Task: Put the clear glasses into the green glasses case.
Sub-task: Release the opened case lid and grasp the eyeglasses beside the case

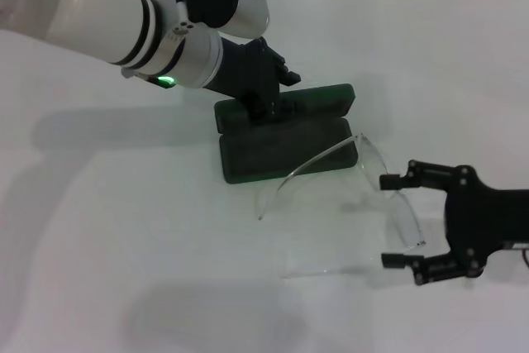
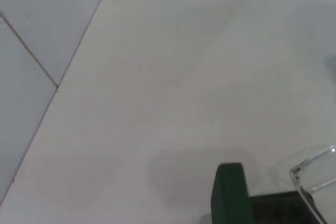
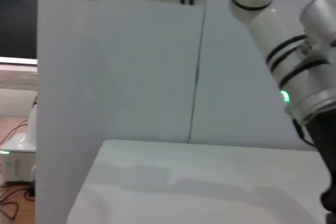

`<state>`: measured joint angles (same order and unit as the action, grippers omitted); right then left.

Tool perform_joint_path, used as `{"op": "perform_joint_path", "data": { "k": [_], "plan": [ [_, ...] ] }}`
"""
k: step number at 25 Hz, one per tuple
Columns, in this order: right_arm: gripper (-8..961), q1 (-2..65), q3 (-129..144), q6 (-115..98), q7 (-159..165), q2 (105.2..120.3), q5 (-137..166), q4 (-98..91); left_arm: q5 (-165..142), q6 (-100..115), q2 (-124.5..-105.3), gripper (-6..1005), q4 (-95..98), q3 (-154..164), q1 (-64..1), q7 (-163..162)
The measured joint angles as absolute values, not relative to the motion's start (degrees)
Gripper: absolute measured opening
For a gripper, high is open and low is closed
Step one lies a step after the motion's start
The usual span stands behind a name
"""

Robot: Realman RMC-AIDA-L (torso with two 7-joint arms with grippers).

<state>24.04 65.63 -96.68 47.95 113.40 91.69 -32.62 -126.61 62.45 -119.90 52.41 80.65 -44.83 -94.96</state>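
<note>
- Head view: the green glasses case lies open on the white desk, its lid folded back toward the far side and its dark-lined tray toward the robot.
- No lettering can be read on the case from any view, and no brand or label is legible anywhere else; the only mark is a small green light on the left arm's wrist.
- The left hand is down at the far left part of the case, over the hinge area; I cannot tell how far its fingers are parted or whether they grip the shell.
- The clear glasses lie on the desk just beside the case's near right corner, front arching upward and one thin arm stretched along the desk toward the left.
- The right hand is well above the desk, over the right end of the glasses with its two black fingers spread wide, one on either side of the glasses' right end, holding nothing.
- Left wrist view: a corner of the case and a sliver of the glasses show on the plain desk.
- The desk is smooth, matt white; pale wall panels with a thin seam rise behind it.
</note>
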Motion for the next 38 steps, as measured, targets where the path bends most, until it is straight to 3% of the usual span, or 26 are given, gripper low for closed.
{"op": "perform_joint_path", "data": {
  "k": [4, 9, 13, 17, 22, 38],
  "plan": [
    [864, 23.93, 63.78, -96.79, 50.79, 112.97, 91.77, -32.99, -123.36, 63.4, -119.88, 229, 54.63, 80.79, -42.61, -95.19],
    [861, 23.66, 62.23, -98.19, 63.44, 111.98, 92.77, -39.77, -111.2, 63.59, -119.8, 457, 62.85, 80.83, -32.77, -89.11],
    [858, 22.44, 60.72, -96.91, 93.76, 112.68, 103.37, -62.14, -104.34, 63.71, -119.73, 506, 68.58, 80.89, -24.43, -84.55],
    [855, 26.43, 60.62, -99.47, 117.57, 113.39, 117.2, -77.81, -103.09, 63.84, -119.73, 518, 70.47, 81.03, -20.17, -84.82],
    [853, 32.13, 63.64, -102.33, 132.78, 115.52, 132.54, -84.71, -103.33, 64.1, -119.68, 518, 69.39, 81.42, -18.93, -84.33],
    [772, 32.69, 79.38, -85.8, 140.71, 115.98, 134.33, -72.35, -105.19, 64.17, -119.63, 517, 67.1, 83.8, -19.83, -81.83]
  ]
}}
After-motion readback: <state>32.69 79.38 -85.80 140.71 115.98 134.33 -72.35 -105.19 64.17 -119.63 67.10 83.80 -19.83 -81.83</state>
